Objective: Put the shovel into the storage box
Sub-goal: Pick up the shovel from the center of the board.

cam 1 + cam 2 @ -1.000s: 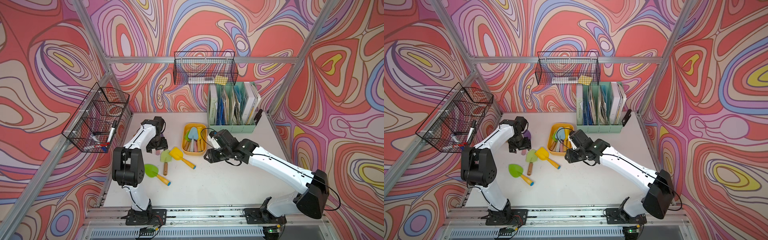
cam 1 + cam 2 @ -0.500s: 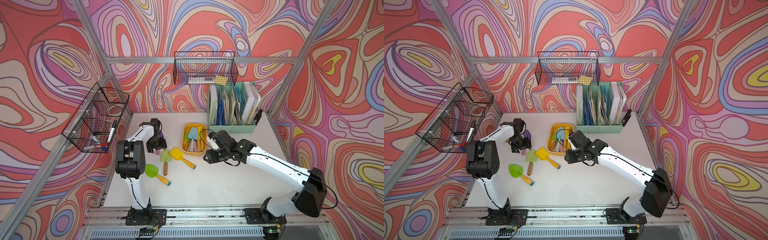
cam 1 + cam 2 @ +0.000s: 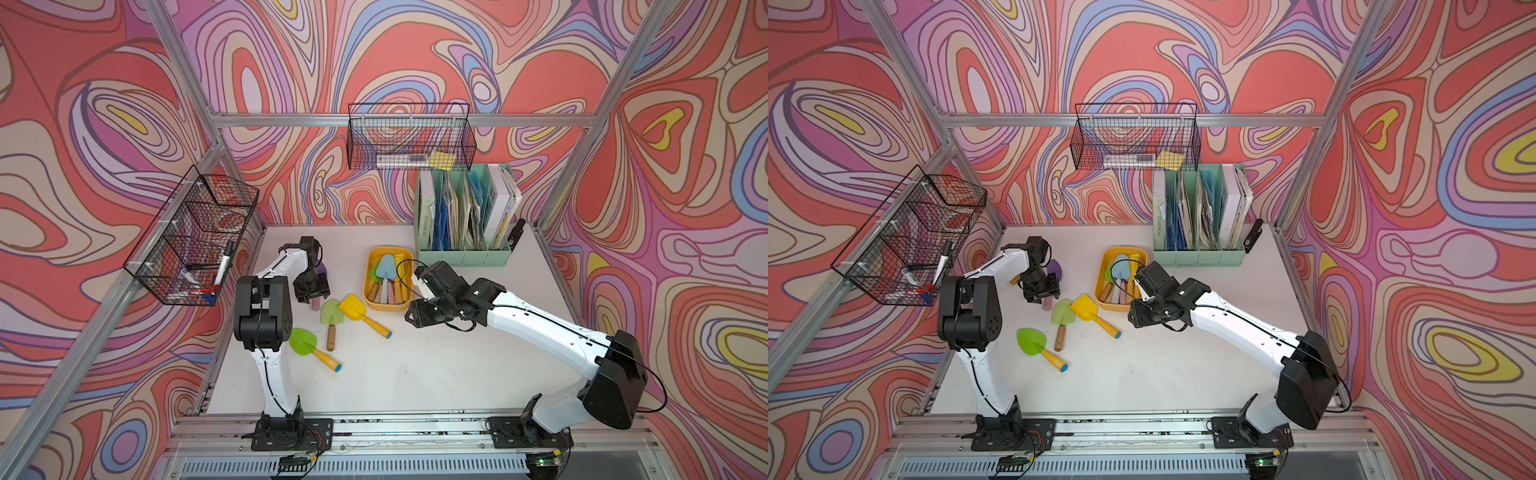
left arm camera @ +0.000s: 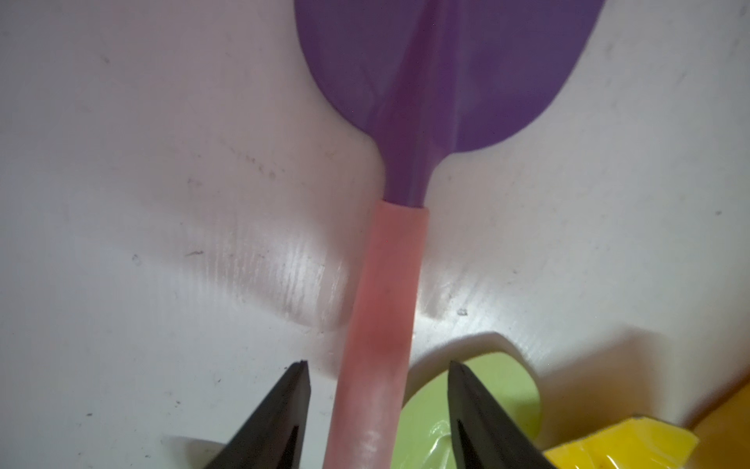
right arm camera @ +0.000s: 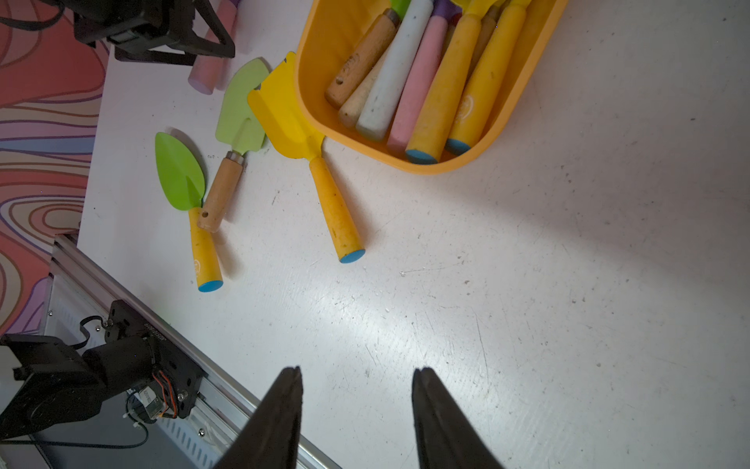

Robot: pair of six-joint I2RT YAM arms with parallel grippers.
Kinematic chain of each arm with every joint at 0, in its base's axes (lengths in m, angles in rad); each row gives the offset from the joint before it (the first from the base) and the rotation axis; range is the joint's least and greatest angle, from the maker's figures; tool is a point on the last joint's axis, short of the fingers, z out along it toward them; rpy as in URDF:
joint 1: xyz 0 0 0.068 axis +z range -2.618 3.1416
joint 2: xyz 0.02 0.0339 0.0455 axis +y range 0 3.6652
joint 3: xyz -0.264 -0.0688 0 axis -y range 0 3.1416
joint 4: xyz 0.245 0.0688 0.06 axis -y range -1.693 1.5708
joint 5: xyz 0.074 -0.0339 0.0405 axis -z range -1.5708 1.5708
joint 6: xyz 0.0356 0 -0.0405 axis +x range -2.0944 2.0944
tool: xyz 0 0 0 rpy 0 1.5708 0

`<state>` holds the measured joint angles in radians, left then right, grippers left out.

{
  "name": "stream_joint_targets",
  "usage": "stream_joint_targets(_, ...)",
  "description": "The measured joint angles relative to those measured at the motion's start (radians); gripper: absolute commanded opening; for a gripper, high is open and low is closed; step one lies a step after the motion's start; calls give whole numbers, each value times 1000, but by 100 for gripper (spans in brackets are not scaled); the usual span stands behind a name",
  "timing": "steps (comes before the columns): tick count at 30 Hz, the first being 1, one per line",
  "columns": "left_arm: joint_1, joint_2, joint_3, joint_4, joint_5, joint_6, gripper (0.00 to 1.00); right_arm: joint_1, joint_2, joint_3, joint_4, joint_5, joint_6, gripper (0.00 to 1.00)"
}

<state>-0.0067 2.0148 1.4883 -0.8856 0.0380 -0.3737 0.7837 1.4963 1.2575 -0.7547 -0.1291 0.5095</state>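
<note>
The white counter (image 3: 436,374) is scratched and a bit dirty. A yellow storage box (image 3: 386,308) sits near the back, close to a mint-green file organizer (image 3: 463,257). Four shovels lie flat to the left of the box: a purple shovel (image 3: 321,269), a light green shovel (image 3: 331,318), a yellow shovel (image 3: 353,309) just beside the box, and a green shovel (image 3: 305,343) nearest the front.

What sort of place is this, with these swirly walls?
Probably a robot lab cell staged like a desk: patterned panels on an aluminium frame, a left arm and right arm bolted to a front rail, plus a file organizer and wire basket.
</note>
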Motion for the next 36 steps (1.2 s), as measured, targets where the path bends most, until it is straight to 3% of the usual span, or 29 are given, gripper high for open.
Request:
stream_joint_targets(5, 0, 8, 6, 1, -4, 0, 40, 0, -1, 0, 0, 0, 2, 46)
stream_joint_targets(12, 0, 30, 24, 3, -8, 1, 35, 0, -23, -20, 2, 4, 10, 45)
stream_joint_targets(21, 0, 33, 24, 3, -14, 4, 16, 0, -85, -53, 0, 14, 29, 45)
stream_joint_targets(29, -6, 16, 24, 0, -2, 7, 13, 0, -145, -76, 0, 29, 43, 45)
stream_joint_targets(36, -78, -109, 63, -44, 24, 26, 12, -1, -140, -70, 21, 27, 43, 45)
